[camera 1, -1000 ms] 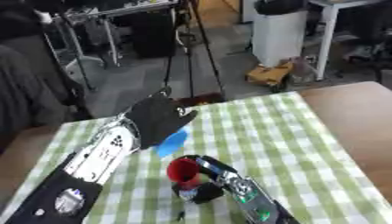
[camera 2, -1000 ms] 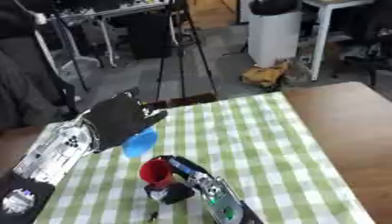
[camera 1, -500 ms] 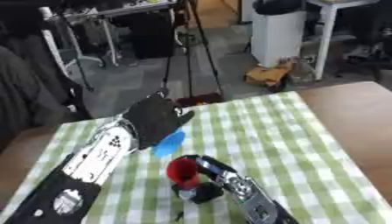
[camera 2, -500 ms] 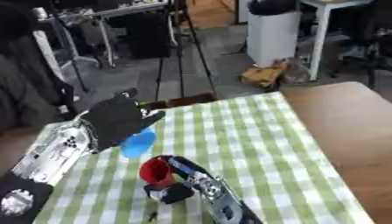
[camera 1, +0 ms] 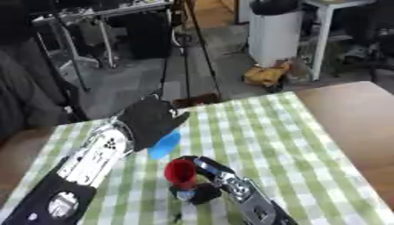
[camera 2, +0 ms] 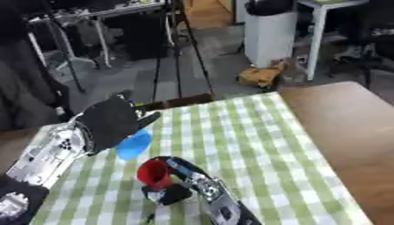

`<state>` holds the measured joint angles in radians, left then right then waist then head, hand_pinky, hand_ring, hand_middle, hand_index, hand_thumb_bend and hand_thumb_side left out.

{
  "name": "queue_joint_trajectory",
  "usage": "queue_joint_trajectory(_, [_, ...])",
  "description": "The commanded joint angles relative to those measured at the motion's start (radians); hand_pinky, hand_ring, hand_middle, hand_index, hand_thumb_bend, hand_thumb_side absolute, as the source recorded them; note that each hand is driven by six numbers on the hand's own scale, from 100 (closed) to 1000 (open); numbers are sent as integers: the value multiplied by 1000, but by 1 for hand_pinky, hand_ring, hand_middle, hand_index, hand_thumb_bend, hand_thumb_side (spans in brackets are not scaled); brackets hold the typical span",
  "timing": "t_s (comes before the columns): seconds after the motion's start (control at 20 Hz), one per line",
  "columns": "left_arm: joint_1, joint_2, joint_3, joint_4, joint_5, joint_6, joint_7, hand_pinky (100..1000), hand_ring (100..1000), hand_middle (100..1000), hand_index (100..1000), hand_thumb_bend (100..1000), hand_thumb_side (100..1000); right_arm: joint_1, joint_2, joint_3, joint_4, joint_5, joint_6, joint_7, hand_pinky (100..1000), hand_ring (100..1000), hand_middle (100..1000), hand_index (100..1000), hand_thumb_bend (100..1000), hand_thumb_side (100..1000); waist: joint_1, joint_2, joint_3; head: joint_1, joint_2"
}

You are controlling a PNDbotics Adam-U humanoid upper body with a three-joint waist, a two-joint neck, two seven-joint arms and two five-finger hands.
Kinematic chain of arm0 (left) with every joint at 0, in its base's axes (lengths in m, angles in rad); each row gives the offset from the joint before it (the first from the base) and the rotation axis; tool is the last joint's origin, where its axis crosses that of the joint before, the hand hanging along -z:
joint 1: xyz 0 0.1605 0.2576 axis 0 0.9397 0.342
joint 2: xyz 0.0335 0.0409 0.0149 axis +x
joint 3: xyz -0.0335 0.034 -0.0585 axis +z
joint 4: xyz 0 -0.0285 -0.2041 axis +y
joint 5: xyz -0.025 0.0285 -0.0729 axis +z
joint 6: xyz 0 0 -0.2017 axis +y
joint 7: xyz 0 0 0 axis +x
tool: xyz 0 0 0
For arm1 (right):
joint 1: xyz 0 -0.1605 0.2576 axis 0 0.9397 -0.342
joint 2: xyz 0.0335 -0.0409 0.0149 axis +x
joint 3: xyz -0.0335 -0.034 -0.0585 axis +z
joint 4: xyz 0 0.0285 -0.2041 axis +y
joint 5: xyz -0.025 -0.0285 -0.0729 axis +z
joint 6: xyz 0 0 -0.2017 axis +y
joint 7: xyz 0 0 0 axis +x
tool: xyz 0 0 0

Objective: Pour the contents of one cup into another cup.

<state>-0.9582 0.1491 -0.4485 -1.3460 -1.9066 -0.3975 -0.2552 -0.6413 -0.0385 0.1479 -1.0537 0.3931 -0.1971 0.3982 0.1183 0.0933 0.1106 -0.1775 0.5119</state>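
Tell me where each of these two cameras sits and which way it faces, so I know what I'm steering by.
Left eye view: in the head, looking down and forward over the checked tablecloth; left hand curled round the blue cup, right hand holding the red cup.
Right eye view: beside it in the head, facing the same way; the same arms and cups show, sitting further left in the picture.
Shared: both cups, both hands, the cloth, bare wooden table at the right, and the white bin on the floor beyond.

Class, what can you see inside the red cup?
Nothing certain: the red cup, held by the right hand, shows only its inner wall. Its opening tilts toward the cameras, with no contents clearly visible.
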Motion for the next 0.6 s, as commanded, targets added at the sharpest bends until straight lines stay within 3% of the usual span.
queue_joint_trajectory(0.05, [-15,15,15,-7,-1,2,1,776,350,183,562,617,100,-18,-1,-3,-18,-2,0,-7,800,796,678,814,116,157,-7,-16,0,0,-14])
queue_joint_trajectory(0.6, [-2,26,35,-12,32,9,-5,776,359,196,572,611,100,-15,-8,-17,-16,-1,5,-24,800,795,677,813,101,158,-13,-25,-4,-22,-21])
